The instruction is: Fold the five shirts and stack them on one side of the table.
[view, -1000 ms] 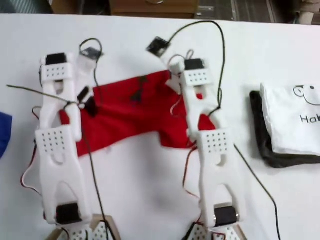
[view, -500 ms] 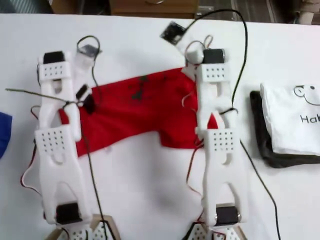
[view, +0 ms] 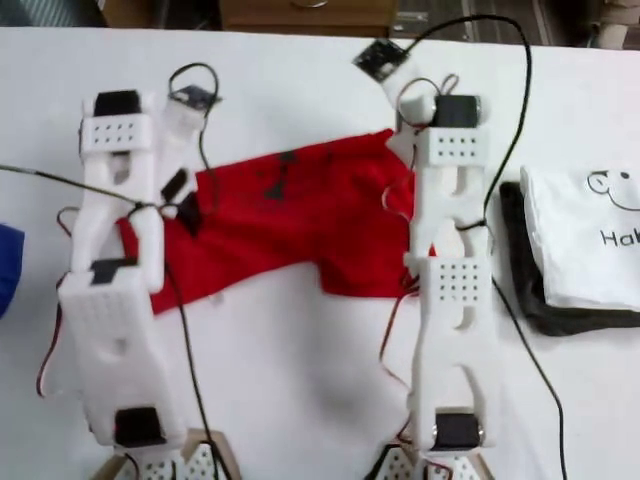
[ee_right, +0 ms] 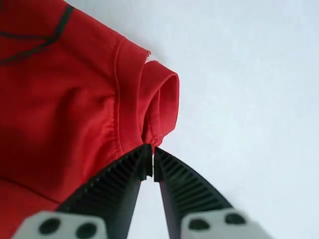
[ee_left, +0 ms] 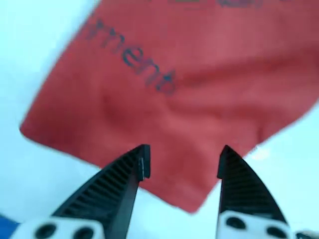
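Since a second ago my left arm has hardly shifted, only lifting a little. My right arm has swung out toward the far right of the table (view: 300,380), dragging one corner of the red shirt (view: 280,220) with it, so the cloth now spreads wider along its far side.

At the table's left edge a bit of blue cloth peeks in, which I take for a blue shirt (view: 8,265) waiting its turn. Next along, my left gripper (ee_left: 183,159) hangs with its jaws spread wide and nothing between them, poised over the left end of the red shirt near a corner of its hem. I judge it is placed there to take that end, so the cloth can be drawn taut between my two arms.

The red shirt lies in the middle of the table, rumpled and not yet folded. My right gripper (ee_right: 152,157) is clamped on a rolled, seamed edge of it, perhaps a sleeve opening. Holding at the very rim lets the fabric trail out flat.

Near the right edge a folded white shirt (view: 585,235) rests on a folded dark shirt (view: 520,270). That is the stack, kept well apart from the working space.
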Robot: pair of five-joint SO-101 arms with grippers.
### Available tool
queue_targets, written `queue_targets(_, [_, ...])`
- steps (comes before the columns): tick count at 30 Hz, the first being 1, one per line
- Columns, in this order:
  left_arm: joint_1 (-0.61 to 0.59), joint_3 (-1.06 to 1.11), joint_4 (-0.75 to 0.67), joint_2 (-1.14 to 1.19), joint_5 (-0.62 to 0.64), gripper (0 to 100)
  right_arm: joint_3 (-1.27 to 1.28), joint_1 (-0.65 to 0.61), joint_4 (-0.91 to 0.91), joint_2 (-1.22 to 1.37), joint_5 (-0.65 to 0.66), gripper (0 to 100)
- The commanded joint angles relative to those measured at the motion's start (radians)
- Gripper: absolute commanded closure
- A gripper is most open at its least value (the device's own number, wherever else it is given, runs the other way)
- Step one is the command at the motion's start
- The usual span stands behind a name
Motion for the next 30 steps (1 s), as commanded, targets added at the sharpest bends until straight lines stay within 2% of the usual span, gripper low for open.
queue_targets(1, [0.006, 0.180, -0.006, -0.167, -0.061, 76, -0.037, -0.015, 0.005, -0.085, -0.008, 97.8])
queue_targets(6, [-0.057, 0.444, -0.144, -0.233, -0.091, 76, -0.031, -0.051, 0.007, -0.226, -0.048, 97.8])
queue_targets(11, [-0.106, 0.530, -0.218, -0.213, -0.120, 76, 0.078, -0.035, 0.010, -0.334, -0.107, 97.8])
queue_targets(19, [-0.207, 0.437, -0.244, -0.055, -0.132, 76, 0.697, -0.038, 0.007, -0.602, -0.104, 97.8])
queue_targets(26, [-0.259, 0.298, -0.241, 0.089, -0.124, 76, 1.097, -0.010, 0.002, -0.909, -0.104, 97.8])
queue_targets(30, [-0.253, 0.246, -0.193, 0.110, -0.124, 76, 1.338, 0.001, -0.045, -1.015, -0.031, 97.8])
